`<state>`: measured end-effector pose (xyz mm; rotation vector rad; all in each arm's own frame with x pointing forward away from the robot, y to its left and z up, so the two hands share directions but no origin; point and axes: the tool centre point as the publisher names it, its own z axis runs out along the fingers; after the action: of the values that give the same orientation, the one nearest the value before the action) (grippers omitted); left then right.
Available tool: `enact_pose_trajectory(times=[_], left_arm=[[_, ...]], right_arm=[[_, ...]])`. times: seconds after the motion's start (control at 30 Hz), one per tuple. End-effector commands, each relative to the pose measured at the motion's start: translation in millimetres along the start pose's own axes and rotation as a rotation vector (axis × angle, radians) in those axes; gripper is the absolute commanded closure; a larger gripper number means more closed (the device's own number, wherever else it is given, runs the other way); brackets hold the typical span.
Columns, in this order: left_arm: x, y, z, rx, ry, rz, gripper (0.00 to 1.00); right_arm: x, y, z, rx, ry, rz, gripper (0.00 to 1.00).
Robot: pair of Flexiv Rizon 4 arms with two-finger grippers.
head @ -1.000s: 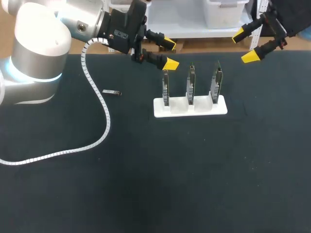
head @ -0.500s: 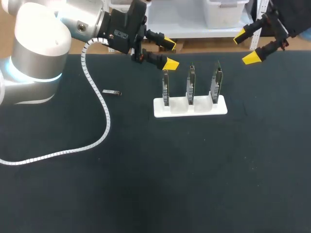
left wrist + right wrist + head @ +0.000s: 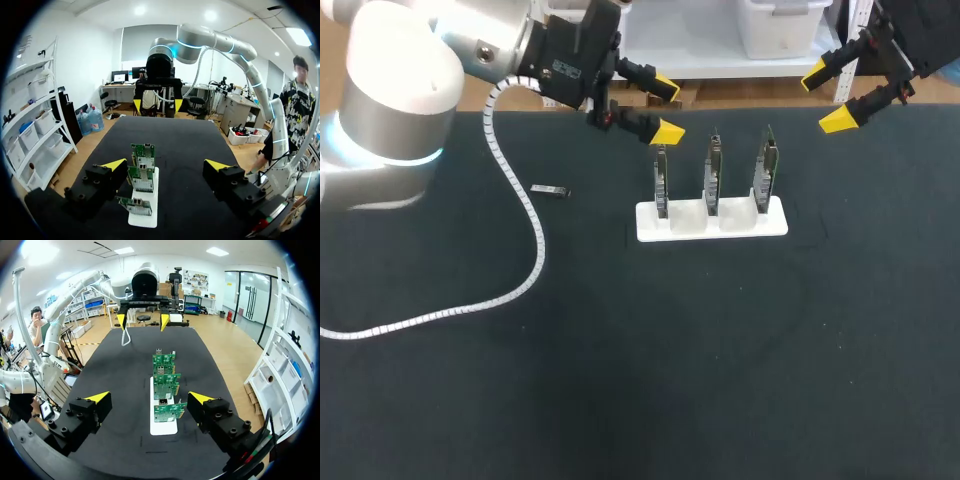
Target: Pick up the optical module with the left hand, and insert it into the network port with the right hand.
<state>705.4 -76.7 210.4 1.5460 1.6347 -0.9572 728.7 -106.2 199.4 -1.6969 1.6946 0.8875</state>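
Surface: desk (image 3: 620, 380) covered edge to edge by a dark, matte mat; flat, with faint pale specks.
Fixture: white holder (image 3: 712, 222) sits toward the far middle of the desk, long side across the head view.
Boards: three green circuit boards (image 3: 713, 172) stand upright in the holder, side by side and apart from one another. Their ports are visible in the wrist views.
Optical module: small dark and silver piece (image 3: 550, 190) lying flat on the mat, well apart from the holder on the left arm's side. Neither gripper touches it.
Left gripper: (image 3: 667, 109) fingers spread wide, nothing between them. It hangs over the far edge of the desk, just above and beside the board at the left arm's end of the holder.
Right gripper: (image 3: 825, 98) fingers spread wide, nothing held. It is raised near the far right edge of the desk, apart from the nearest board.
Cable: white spiral-wrapped line (image 3: 525, 235) runs down from the left arm (image 3: 390, 90) and hangs in a loop above the mat.
Writing: pale label (image 3: 563, 70) on the black body behind the left gripper; the print is too small to read.
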Motion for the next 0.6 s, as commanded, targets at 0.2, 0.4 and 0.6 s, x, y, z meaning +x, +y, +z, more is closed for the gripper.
enact_pose_trajectory(times=[0.2,0.4,0.6], left_arm=[[25.9,-17.6,-54,-0.033,0.161,-0.021,0.0],[61.6,-23.5,-72,-0.056,0.257,-0.035,0.0],[95.8,-25.3,-87,-0.087,0.255,-0.094,0.0]], right_arm=[[0,2,0,0.005,0.001,0.0,0.0],[0,2,0,0.005,0.001,0.0,0.0],[0,2,0,0.005,0.001,0.0,0.0]])
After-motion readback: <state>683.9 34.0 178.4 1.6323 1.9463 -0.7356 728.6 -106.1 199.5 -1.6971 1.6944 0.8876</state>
